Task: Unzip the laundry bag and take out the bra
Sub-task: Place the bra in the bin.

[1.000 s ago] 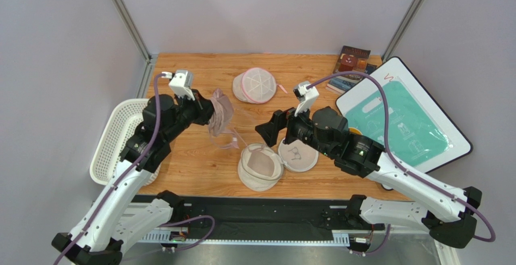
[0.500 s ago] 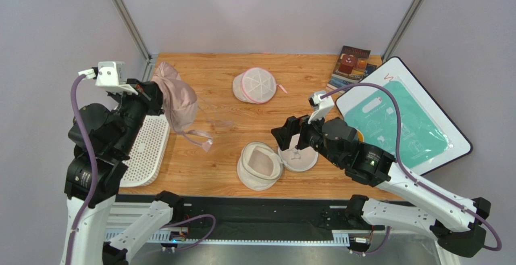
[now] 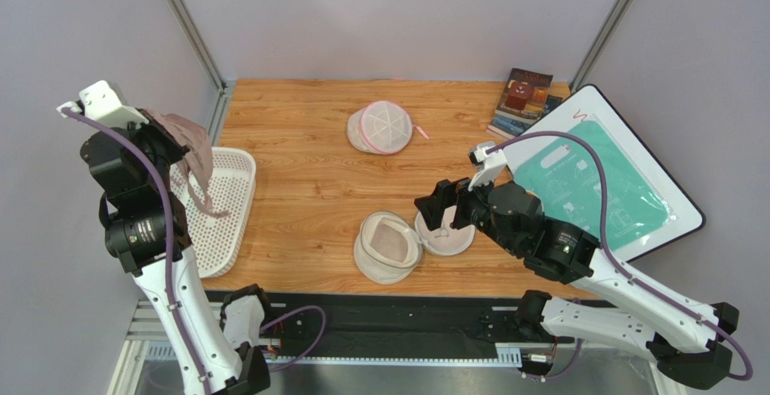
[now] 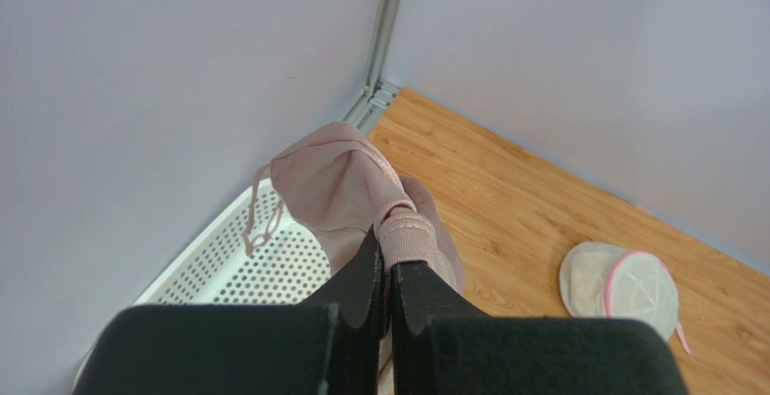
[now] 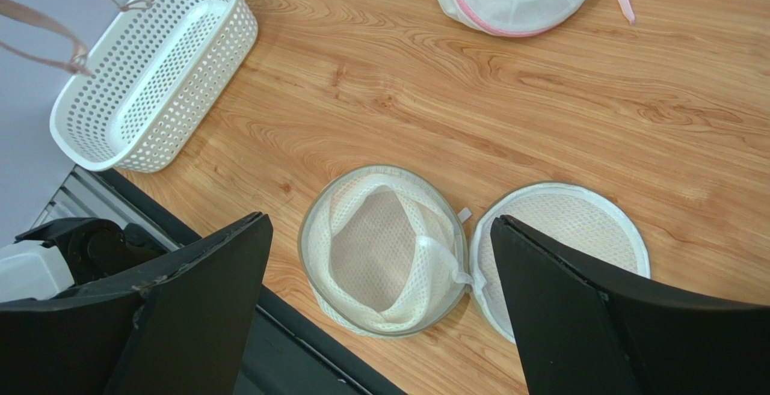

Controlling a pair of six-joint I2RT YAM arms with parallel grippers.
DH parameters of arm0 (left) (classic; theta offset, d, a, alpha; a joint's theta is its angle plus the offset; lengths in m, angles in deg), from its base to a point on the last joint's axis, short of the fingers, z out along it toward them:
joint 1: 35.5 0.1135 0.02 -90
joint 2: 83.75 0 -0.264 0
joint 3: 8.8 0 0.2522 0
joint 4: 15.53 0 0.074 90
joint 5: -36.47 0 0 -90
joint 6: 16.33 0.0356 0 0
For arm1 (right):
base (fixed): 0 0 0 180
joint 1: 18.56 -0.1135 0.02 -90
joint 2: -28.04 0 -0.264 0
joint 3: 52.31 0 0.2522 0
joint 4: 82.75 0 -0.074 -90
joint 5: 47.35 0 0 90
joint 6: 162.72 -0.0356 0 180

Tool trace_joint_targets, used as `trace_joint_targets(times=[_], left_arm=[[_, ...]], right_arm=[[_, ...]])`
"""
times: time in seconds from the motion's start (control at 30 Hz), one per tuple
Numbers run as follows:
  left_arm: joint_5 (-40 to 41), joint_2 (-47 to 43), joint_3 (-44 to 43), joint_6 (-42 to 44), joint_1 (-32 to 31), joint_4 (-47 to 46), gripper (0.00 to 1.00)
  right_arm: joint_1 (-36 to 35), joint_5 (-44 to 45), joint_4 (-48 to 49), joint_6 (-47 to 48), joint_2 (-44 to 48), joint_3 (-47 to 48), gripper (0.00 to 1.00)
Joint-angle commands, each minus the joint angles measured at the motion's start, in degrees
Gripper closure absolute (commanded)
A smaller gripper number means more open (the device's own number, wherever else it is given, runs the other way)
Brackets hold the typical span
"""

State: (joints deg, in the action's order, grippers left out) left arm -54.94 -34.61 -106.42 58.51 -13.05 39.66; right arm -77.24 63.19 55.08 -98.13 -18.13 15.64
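The bra (image 4: 330, 183) hung from your left gripper (image 4: 390, 255); its fingers were pressed together on a band of the pink fabric, and the rest of the garment drooped away beyond the tips. Seen from above, you had it raised at the far left, past the left side of the table (image 3: 307, 156) and over the far end of the basket (image 3: 226, 201); the thin straps dangled above the basket's perforated floor, and I could not tell whether they touched it. The basket sat at the table's left edge, well apart from the bag (image 3: 389, 249).

The bag lay unzipped close to the near edge, about midway across the table; it was spread into two round halves side by side, joined where they met. The left half sat cupped and showed only its mesh lining; the right half lay flatter, with a small dark pictogram facing up.

Your right gripper (image 5: 381, 222) hovered over the bag with its fingers spread wide and nothing held between them; in the wrist view both halves of the bag showed below the gap.

The pouch (image 3: 381, 127) with pink trim and spoke-like ribs lay farther back, well apart from the bag; the books (image 3: 522, 97) sat at the far right corner; a white board (image 3: 601, 179) with a teal sheet lay along the right side.
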Motion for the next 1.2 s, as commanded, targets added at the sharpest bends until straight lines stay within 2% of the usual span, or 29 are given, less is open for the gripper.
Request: trace_joint_targets(times=[0.0,0.1,0.3,0.63,0.67,0.7,0.73,0.77,1.03,1.13,1.17], left_arm=[[-4.39,0.25,2.10,-3.21,7.58,-2.66,1.00],[-4.21,-0.36,7.03,-3.91,10.32,-5.82,1.00],[-2.55,-1.25,16.43,-4.35,10.67,-9.52,1.00],[0.80,2.71,17.32,-5.59,12.61,-9.79,1.00],[0.53,2.80,17.76,-5.58,12.61,-9.70,0.86],[0.27,2.36,18.20,-5.50,12.61,-9.70,0.62],[0.35,2.18,18.72,-5.58,12.61,-9.79,0.36],[0.53,1.92,20.03,-5.85,12.52,-9.79,0.01],[-3.85,-1.33,22.86,-5.23,12.43,-10.23,0.00],[-4.48,-1.77,21.81,-3.83,8.58,-10.23,0.02],[-4.65,-1.69,21.63,-3.39,4.91,-10.14,0.04]], right_arm=[[0.23,0.91,-2.70,1.32,1.26,-0.14,0.00],[0.23,1.17,-4.37,1.50,1.79,0.03,0.00],[0.32,1.44,-5.61,0.19,3.28,-1.10,0.00],[0.32,1.26,-7.54,-1.84,5.56,-3.13,0.01],[0.32,1.18,-7.54,-2.10,6.09,-3.74,0.01],[0.32,1.17,-7.46,-2.28,6.36,-3.92,0.01],[0.32,1.26,-7.54,-2.45,6.45,-4.18,0.01],[0.32,1.18,-7.46,-2.71,6.97,-4.71,0.01],[0.31,1.52,-8.60,-4.12,9.61,-6.82,0.01],[0.32,2.58,-9.65,-4.73,10.75,-7.52,0.01],[0.32,3.10,-10.00,-5.09,10.93,-7.79,0.01]])
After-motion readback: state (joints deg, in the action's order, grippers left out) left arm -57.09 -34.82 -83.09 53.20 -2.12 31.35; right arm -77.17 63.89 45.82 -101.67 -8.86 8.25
